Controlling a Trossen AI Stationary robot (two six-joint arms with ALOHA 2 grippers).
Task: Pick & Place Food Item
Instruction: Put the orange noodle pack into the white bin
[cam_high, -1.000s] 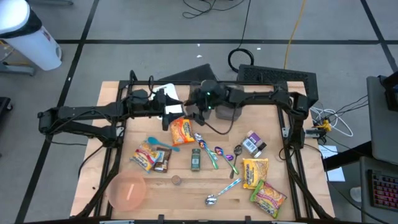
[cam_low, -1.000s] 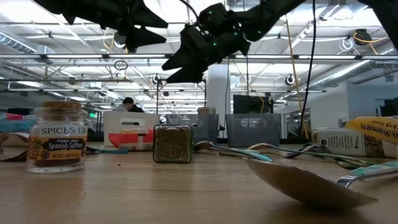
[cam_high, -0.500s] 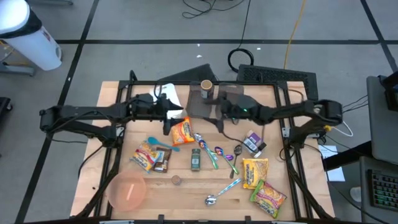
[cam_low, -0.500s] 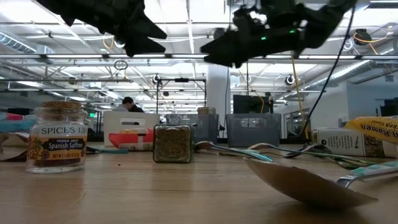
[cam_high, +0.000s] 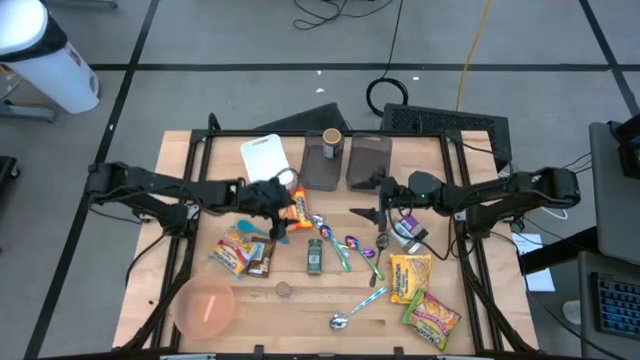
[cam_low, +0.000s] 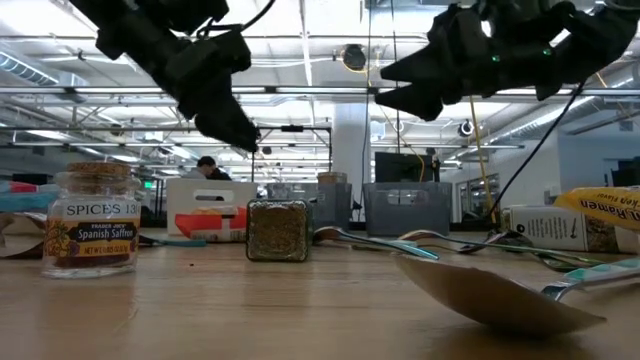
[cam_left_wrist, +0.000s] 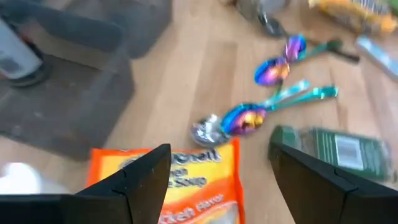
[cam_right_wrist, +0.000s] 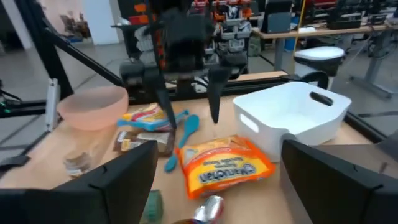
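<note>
Orange noodle packet (cam_high: 296, 207) lying directly beneath left tool (cam_high: 279, 213), spread wide; right tool (cam_high: 381, 199) farther right, also spread.

Both arms are black all over, made of long thin tubes joined by fat round knuckles. The left arm (cam_high: 150, 187) has a thicker black block near its end. The right arm (cam_high: 500, 192) looks much the same, with a thin black cable along it. Small green lights glow on the right arm's wrist. The left tool (cam_high: 284, 216) has two flat black fingers (cam_left_wrist: 144, 180), shaped like wedges with sharp straight edges. The right tool (cam_high: 371, 213) has two dark fingers (cam_right_wrist: 124, 180) too, wide and flat with slanted tops. From low down at the bench, both tools look like chunky black shapes with pointed tips.
</note>
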